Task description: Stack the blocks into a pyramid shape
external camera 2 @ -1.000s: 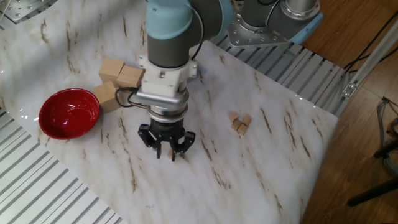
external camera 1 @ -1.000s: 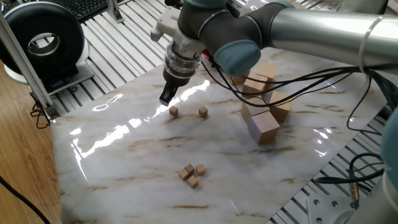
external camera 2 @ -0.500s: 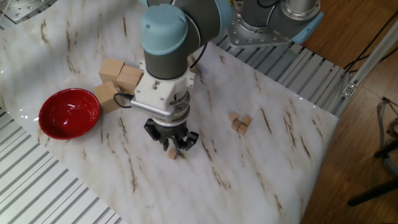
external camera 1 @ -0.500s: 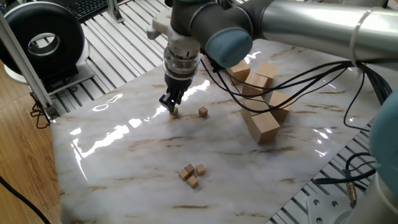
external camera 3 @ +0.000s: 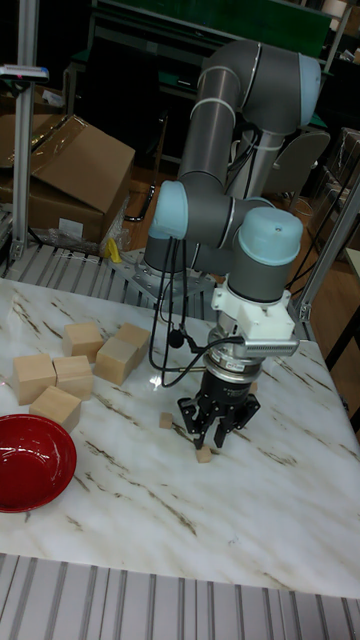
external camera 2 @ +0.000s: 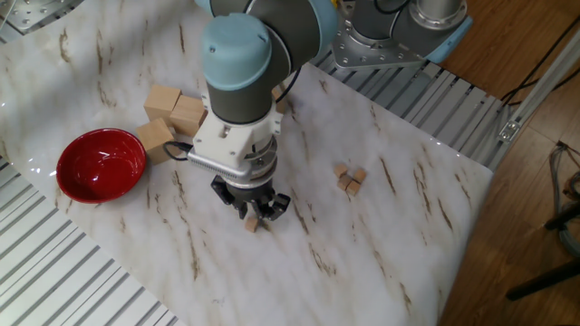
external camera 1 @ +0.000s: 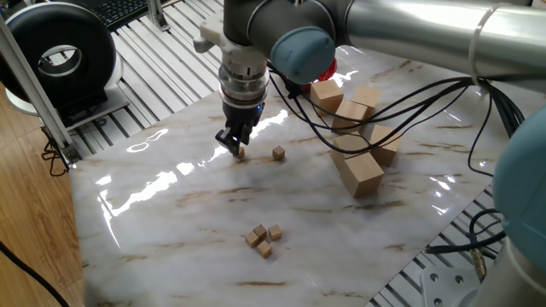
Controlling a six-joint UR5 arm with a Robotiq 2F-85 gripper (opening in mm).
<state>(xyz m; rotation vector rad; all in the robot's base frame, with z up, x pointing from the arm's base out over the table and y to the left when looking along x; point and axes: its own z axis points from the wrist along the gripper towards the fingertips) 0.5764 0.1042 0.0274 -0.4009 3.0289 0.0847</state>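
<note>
As the arm dropped over the last second:
pile: three cubes (external camera 1: 263, 238) clustered nearest, unstacked
gripper (external camera 1: 234, 145): came down onto cube (external camera 1: 241, 154), fingers straddling; closure: cannot tell
spare cube (external camera 1: 278, 153): beside
big blocks (external camera 1: 358, 170): far, untouched

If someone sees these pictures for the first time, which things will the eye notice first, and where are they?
The big grey arm dominates, its gripper lowered onto one tiny tan cube near the middle of the marble table. A bright red bowl sits at the table's edge, beside the large wooden blocks. Three more tiny cubes lie clustered apart from the gripper.
</note>
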